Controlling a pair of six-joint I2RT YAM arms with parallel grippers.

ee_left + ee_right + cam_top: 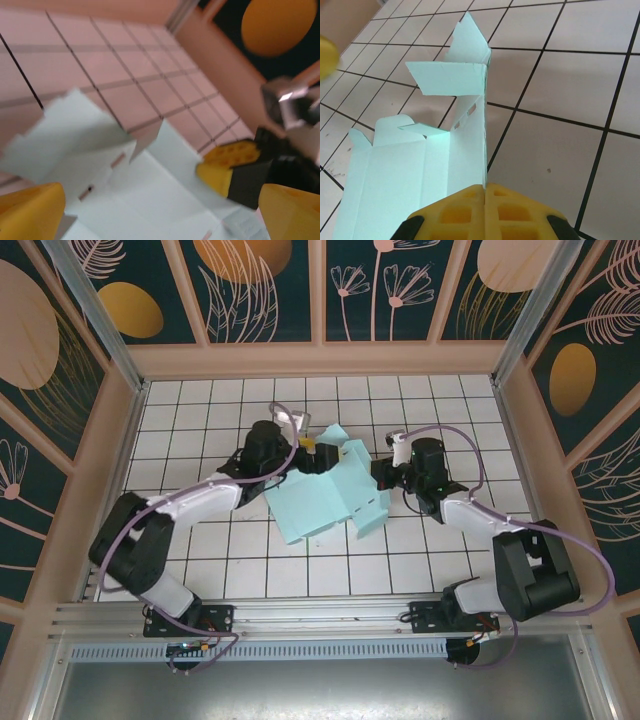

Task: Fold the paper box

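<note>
Right wrist — right gripper [485, 194] pinching paper box [395, 175] edge, left gripper [160, 212] spread wide

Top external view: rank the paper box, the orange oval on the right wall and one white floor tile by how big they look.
1. paper box, clearly the largest.
2. orange oval; it may sit nearer the camera, so its true size is unsure.
3. floor tile, which looks somewhat smaller than the oval.

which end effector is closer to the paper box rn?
Right. The right end effector is shut on an edge of the paper box; the left end effector is open over its far side, gripping nothing.
</note>
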